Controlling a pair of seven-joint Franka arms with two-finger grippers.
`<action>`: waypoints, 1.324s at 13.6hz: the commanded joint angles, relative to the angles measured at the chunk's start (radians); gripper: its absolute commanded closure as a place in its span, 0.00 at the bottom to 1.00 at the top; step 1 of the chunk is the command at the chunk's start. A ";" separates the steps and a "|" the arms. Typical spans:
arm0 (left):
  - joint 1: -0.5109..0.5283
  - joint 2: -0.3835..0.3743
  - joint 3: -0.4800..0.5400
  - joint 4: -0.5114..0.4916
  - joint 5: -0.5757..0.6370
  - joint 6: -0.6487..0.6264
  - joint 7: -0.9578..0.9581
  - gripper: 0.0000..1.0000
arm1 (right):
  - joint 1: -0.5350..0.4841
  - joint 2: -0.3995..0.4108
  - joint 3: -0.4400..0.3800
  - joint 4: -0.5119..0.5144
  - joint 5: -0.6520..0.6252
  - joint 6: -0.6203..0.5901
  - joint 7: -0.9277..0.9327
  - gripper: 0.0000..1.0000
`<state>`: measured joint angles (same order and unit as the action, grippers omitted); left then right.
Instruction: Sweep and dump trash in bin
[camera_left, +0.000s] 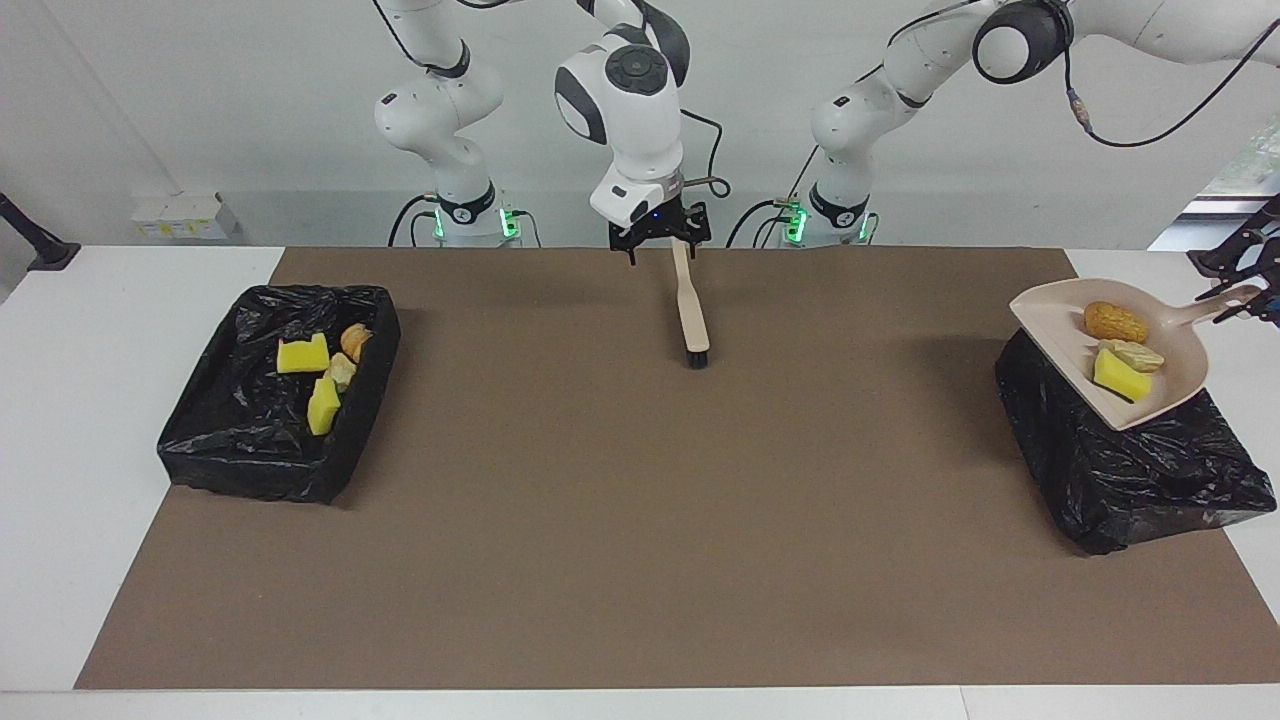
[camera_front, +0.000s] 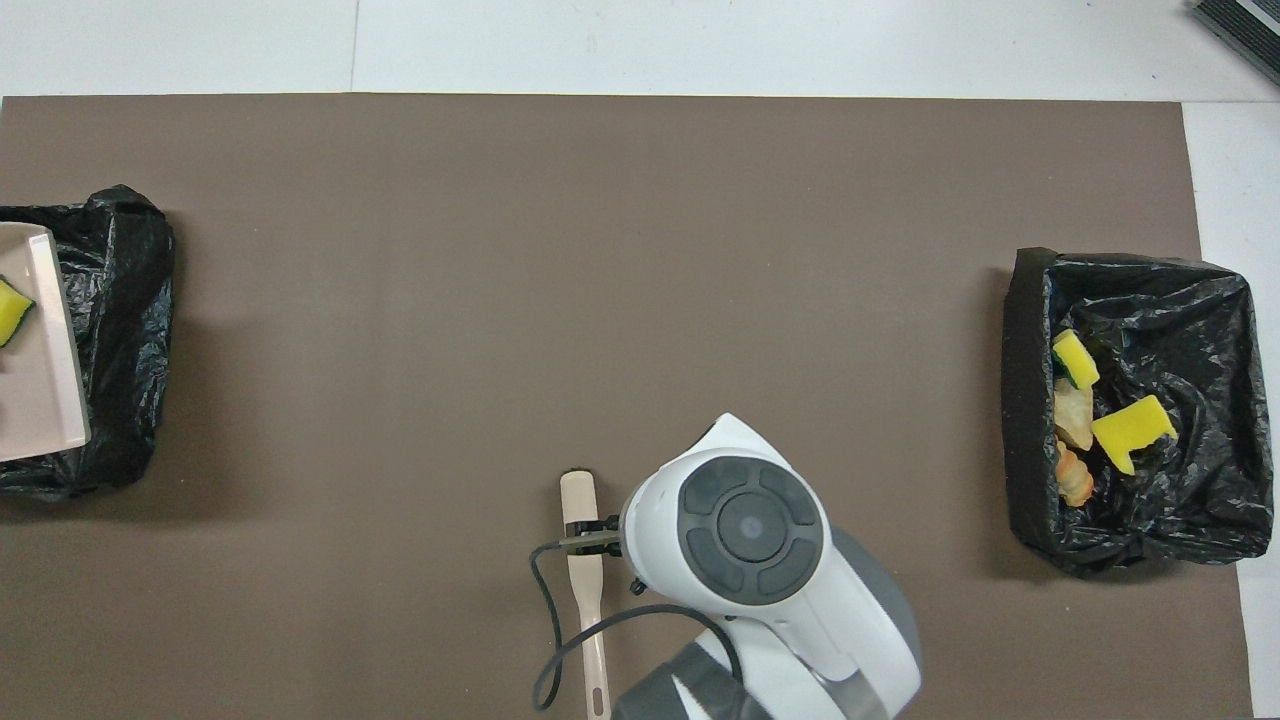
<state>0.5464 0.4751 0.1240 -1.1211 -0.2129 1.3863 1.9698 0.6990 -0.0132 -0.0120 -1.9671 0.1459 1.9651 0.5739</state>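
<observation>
- Roughly largest first: the brown mat (camera_left: 620, 520) covers most of the white table (camera_left: 100, 400).
- Two bins lined with black bags stand at the mat's ends: one bin (camera_left: 275, 405) at the right arm's end, the other bin (camera_left: 1120, 480) at the left arm's end.
- The dustpan (camera_left: 1120, 350) hangs over the bin at the left arm's end, carrying three scraps (camera_left: 1118, 352).
- The left gripper (camera_left: 1235, 280) is closed on the dustpan's handle.
- The brush (camera_left: 692, 310) lies on the mat near its robot-side edge.
- The right gripper (camera_left: 660, 238) is up over the brush handle, fingers spread wide, holding nothing.
- Four more scraps (camera_left: 320, 375) lie in the bin at the right arm's end.
</observation>
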 joint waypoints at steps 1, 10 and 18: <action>0.036 0.034 -0.017 0.073 0.050 0.023 0.023 1.00 | -0.082 0.041 0.009 0.086 -0.081 -0.049 -0.127 0.00; -0.051 0.046 -0.007 0.099 0.358 0.325 0.011 1.00 | -0.502 0.049 0.004 0.172 -0.086 -0.071 -0.604 0.00; -0.177 0.028 -0.006 0.095 0.666 0.399 0.001 1.00 | -0.768 0.036 0.001 0.172 -0.091 -0.081 -0.727 0.00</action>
<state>0.3937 0.5018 0.1065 -1.0366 0.3858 1.7647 1.9694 -0.0346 0.0234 -0.0239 -1.8122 0.0753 1.9169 -0.1531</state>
